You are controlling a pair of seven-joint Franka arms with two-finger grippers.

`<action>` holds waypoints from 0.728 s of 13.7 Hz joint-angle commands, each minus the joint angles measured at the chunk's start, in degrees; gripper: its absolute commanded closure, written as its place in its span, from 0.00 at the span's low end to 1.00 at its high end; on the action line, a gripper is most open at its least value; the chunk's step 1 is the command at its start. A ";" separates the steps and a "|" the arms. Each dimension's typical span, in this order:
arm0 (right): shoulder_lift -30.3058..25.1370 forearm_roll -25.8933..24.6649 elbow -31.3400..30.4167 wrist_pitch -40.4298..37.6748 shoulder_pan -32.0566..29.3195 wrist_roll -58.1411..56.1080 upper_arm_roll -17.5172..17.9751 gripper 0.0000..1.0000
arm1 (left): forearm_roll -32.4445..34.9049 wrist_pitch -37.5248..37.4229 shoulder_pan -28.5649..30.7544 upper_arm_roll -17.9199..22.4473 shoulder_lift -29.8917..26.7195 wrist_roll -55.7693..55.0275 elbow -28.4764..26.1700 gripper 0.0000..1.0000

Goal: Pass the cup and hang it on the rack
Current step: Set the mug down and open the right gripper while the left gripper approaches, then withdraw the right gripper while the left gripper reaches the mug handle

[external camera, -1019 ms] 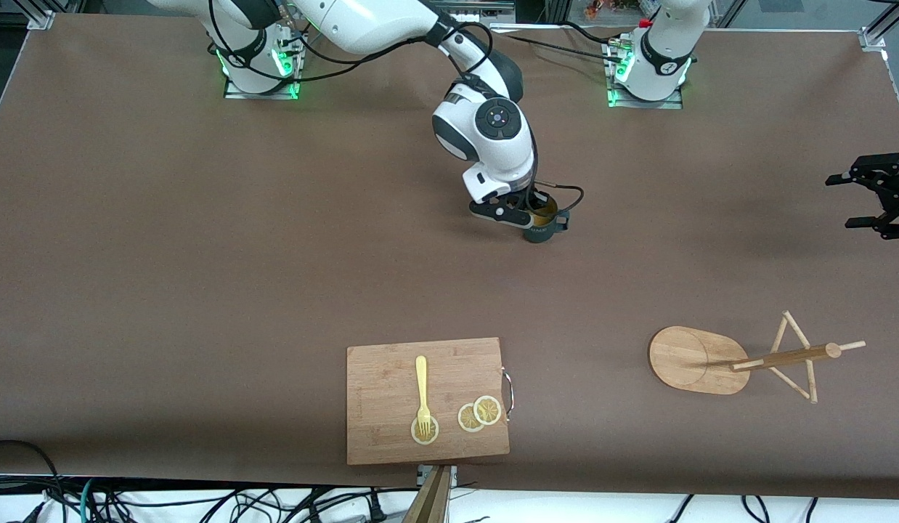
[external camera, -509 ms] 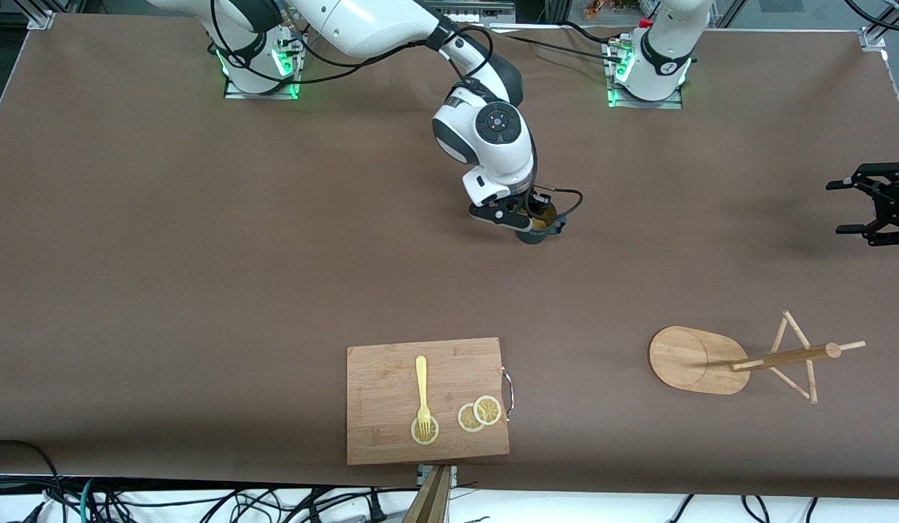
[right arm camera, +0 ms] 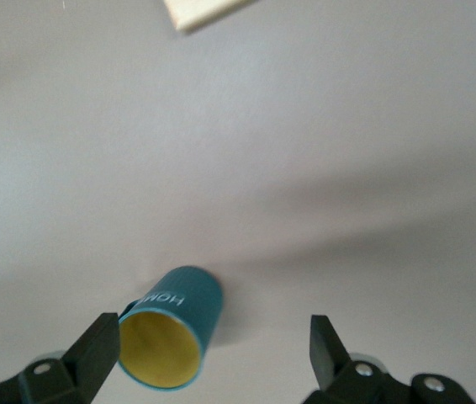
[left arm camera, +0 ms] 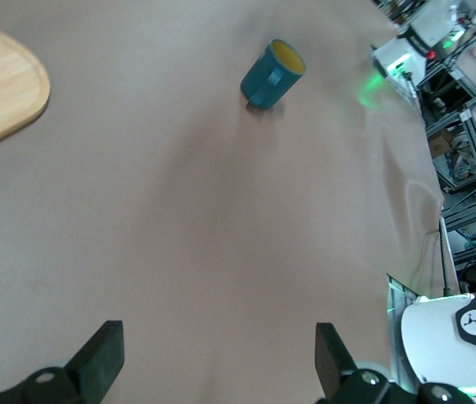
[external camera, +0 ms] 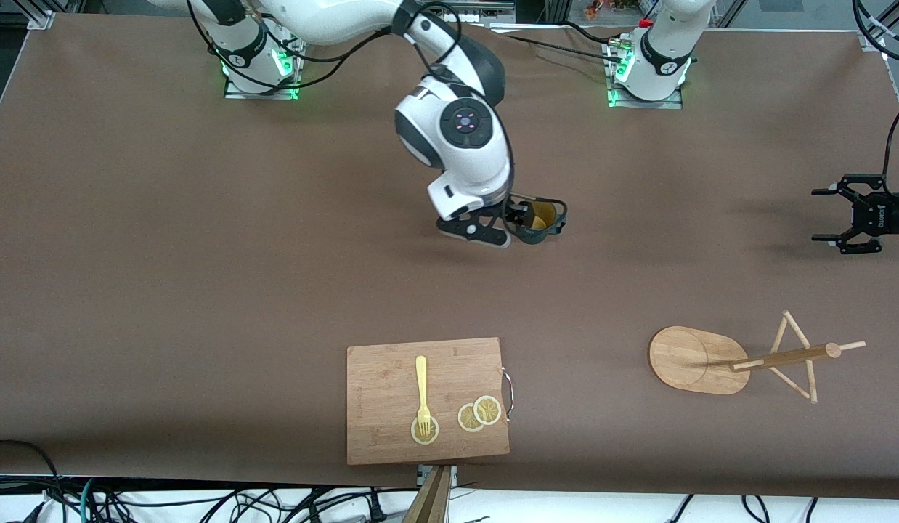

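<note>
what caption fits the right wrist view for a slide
Open right gripper above the brown table, the teal cup standing free of its fingers.

The table (external camera: 202, 290) was covered in a matt brown sheet, cloth-like and slightly rippled in the left wrist view. The cup (external camera: 540, 221) looked like glazed ceramic, teal outside and glossy yellow inside. The rack (external camera: 711, 359) and the cutting board (external camera: 391, 436) were pale bamboo with visible grain, smooth and unvarnished. The arms' shells were glossy white plastic, and the gripper fingers (right arm camera: 95, 349) were matt black.
</note>
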 commanded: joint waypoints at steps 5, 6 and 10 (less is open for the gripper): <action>-6.06 0.17 -0.73 -11.58 -11.43 -25.84 -0.03 0.00 | -8.83 0.91 2.45 -0.87 -0.77 14.97 -13.58 0.00; -6.76 0.17 -0.73 -13.25 -13.11 -28.92 -0.12 0.00 | -10.24 1.44 2.36 -1.13 -0.86 15.85 -16.12 0.00; -10.36 -4.48 -0.73 -19.15 -19.00 -40.69 -0.91 0.00 | -13.32 5.12 1.92 -6.21 -0.86 21.99 -21.67 0.00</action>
